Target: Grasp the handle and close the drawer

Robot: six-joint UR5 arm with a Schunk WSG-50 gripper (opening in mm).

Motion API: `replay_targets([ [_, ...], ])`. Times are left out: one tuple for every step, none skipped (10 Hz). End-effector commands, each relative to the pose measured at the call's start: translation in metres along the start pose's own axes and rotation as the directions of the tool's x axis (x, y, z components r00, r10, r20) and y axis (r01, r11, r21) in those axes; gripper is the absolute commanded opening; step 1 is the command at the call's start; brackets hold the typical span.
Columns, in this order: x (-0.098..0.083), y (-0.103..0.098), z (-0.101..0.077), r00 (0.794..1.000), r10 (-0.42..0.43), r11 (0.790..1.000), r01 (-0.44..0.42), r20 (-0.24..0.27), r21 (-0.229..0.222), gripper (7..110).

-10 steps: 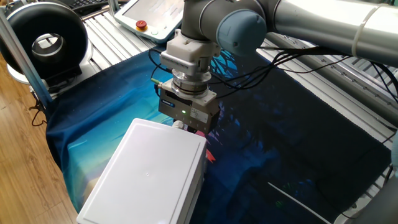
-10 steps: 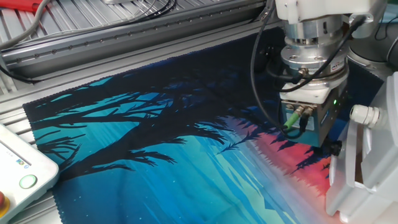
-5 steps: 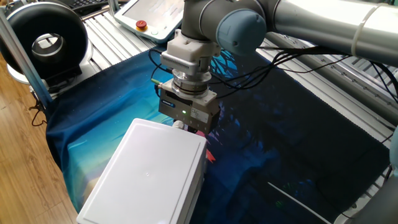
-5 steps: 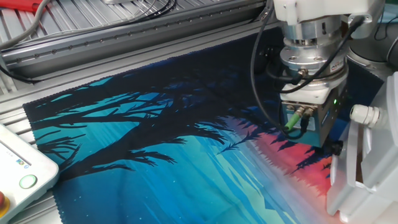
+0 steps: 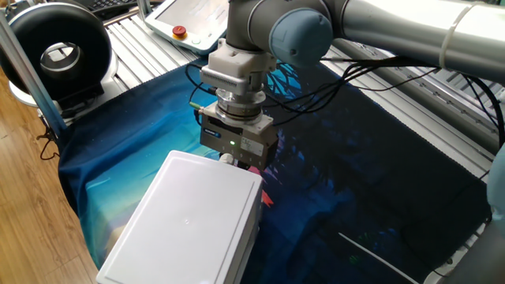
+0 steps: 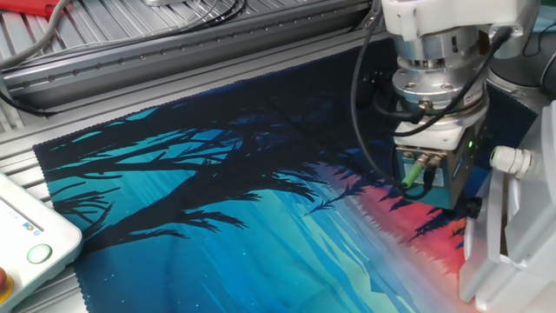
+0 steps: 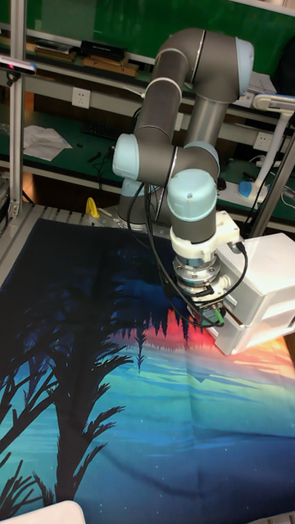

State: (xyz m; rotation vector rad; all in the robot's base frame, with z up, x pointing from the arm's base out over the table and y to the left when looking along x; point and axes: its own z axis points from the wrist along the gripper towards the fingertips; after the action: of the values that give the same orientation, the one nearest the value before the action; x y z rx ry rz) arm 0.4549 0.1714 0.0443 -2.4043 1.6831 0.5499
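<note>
While my arm reaches down over the printed cloth [image 6: 217, 209], my claw [image 5: 237, 162] sits low at the front of the drawer [image 5: 185, 225], pointing down at the worktop [image 6: 174, 43]. Drawer = large white box w/ flat top, resting on the cloth near one worktop edge; in the other fixed view its thin front panel [image 6: 504, 252] stands just beside my claw body. Handle [image 6: 509, 159] = small pale knob on the upper front, above that panel, showing next to my claw housing at approx. the same height; touching or apart, cannot tell. Claw fingertips are hidden behind the housing and the drawer top in all views, but they are clenched; holding anything or not: cannot tell. Green status light glows on the claw body. Cables loop from my wrist across the cloth. White pendant [image 5: 193, 20] w/ red button [image 5: 180, 32] lies at the far worktop corner, well apart from the drawer.
</note>
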Motion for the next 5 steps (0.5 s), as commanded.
replay_targets([
  [0.011,-0.006,-0.002,0.999,-0.032,0.999,0.033,-0.035,0.03,7],
  [0.017,-0.005,-0.002,0.998,-0.033,0.999,0.035,-0.058,0.026,7],
  [0.017,-0.005,-0.002,0.995,-0.051,0.999,0.052,-0.085,0.013,7],
  [0.016,-0.013,-0.002,0.99,-0.067,0.997,0.07,-0.124,0.022,7],
  [0.01,-0.017,0.0,0.991,-0.044,0.999,0.048,-0.128,0.023,7],
])
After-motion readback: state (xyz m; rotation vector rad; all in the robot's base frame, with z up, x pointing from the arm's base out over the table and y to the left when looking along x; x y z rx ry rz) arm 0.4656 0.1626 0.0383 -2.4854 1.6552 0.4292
